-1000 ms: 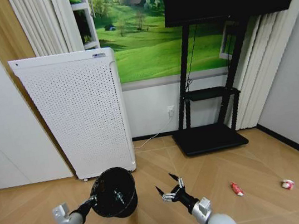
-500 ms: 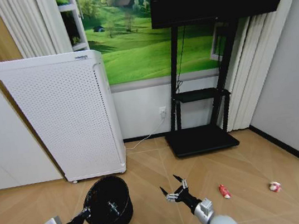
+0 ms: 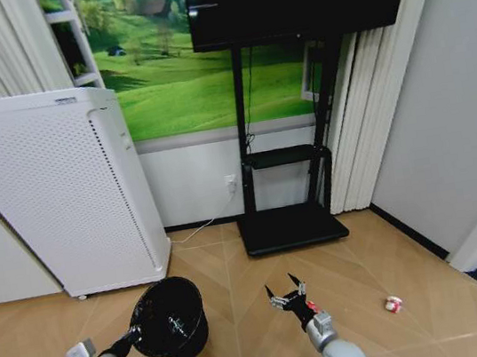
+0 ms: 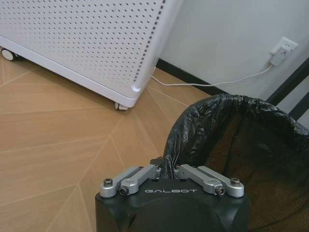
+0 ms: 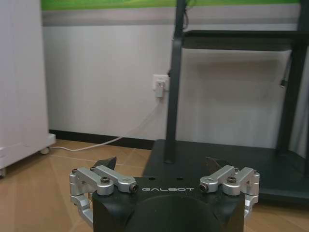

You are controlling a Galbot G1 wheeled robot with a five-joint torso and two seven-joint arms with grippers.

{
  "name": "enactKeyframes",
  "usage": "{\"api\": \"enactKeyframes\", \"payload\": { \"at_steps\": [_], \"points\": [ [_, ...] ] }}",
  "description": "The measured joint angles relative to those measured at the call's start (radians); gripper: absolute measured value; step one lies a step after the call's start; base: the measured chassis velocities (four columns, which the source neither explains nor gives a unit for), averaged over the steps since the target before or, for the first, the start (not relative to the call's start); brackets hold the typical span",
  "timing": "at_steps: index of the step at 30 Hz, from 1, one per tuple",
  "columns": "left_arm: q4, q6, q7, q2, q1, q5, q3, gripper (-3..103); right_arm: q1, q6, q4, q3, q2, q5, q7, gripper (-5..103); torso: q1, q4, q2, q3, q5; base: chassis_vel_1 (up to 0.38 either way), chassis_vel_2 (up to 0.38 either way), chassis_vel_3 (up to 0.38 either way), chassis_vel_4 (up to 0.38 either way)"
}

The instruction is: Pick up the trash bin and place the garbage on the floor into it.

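The whole head view has swung rightward since a second ago, so the robot is turning; the white perforated appliance point(image 3: 48, 193) has slid left. The trash bin point(image 3: 170, 319) rides along, its lined rim pinched in the closed left gripper point(image 4: 166, 170). The right gripper point(image 3: 290, 297) is spread wide, holding nothing. One red-and-white piece of garbage point(image 3: 393, 304) lies well right of it.

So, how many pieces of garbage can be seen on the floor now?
2: a red-and-white piece on the floor, to the right of the right gripper, and a red one partly hidden behind that gripper. More may lie hidden behind that gripper or outside the view.
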Motion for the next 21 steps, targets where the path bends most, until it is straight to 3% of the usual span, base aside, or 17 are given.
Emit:
{"api": "enactKeyframes", "payload": {
  "at_steps": [2,7,10,21],
  "points": [
    [0.004,0.002,-0.014,0.000,-0.001,0.004,-0.005,3,0.008,-0.013,-0.014,-0.001,0.004,0.009,0.018,100,0.000,-0.0002,0.000,0.000,0.0008,-0.097,-0.154,0.175,-0.018],
    [0.035,0.015,-0.060,0.001,-0.011,0.015,-0.034,3,0.041,-0.132,-0.071,-0.008,0.021,0.043,0.078,100,0.000,0.0006,0.000,0.000,0.0003,0.047,0.003,0.007,-0.010],
    [0.056,0.009,-0.043,-0.001,-0.006,0.049,-0.065,3,0.086,-0.194,-0.153,-0.017,0.039,0.047,0.124,100,0.000,0.0005,0.000,0.000,0.0003,0.101,0.058,-0.085,-0.057],
    [0.079,-0.001,0.000,-0.018,-0.009,0.091,-0.073,3,0.258,-0.266,-0.433,-0.060,0.073,0.025,0.159,100,0.000,0.0005,0.000,0.000,0.0005,0.002,0.010,0.003,-0.005]
  ]
}}
